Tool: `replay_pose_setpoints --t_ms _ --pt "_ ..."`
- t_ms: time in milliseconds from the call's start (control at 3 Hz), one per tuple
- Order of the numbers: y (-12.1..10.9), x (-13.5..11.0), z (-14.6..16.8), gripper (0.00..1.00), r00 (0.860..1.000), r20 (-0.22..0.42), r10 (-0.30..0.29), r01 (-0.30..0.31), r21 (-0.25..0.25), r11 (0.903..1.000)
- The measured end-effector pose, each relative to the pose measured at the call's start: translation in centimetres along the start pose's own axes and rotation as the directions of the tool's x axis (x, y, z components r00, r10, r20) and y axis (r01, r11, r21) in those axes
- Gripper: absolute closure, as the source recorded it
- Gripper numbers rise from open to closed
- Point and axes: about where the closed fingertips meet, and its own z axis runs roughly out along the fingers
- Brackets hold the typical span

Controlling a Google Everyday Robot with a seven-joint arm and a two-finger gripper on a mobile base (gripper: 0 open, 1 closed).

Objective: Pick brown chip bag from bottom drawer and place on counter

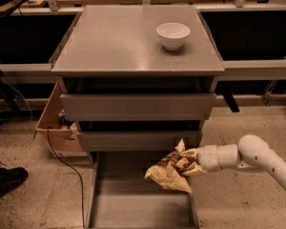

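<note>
The brown chip bag [170, 171] is dark brown with pale tan edges and hangs crumpled over the right side of the open bottom drawer [128, 202]. My gripper [189, 162] reaches in from the right on a white arm and is shut on the bag's upper right part, holding it above the drawer floor, just below the middle drawer's front. The grey counter [119, 42] tops the cabinet above.
A white bowl [173, 35] stands on the counter's back right. Two shut drawer fronts [138, 106] sit above the open drawer. A cardboard box [55, 125] and a black cable [62, 161] lie left of the cabinet. A black shoe [5, 178] is at the far left.
</note>
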Motion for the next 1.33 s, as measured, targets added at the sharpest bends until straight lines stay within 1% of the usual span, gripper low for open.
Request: replay_pose_setpoints --t_ms 333,667,1000,1333 --pt "0.1 -0.5 -0.1 1.00 1.000 -0.003 -0.005 0.005 -0.003 1.0000" --pt "0.3 -2.4 -0.5 1.00 1.000 -0.013 -0.023 0.023 -0.012 0.9997" --pt "1.1 -7.9 -2.2 1.00 0.995 -0.009 -0.102 0.102 0.011 0.9947" --pt "3.5 -18.8 -4.1 1.00 0.962 0.014 -0.273 0.273 0.018 0.9620"
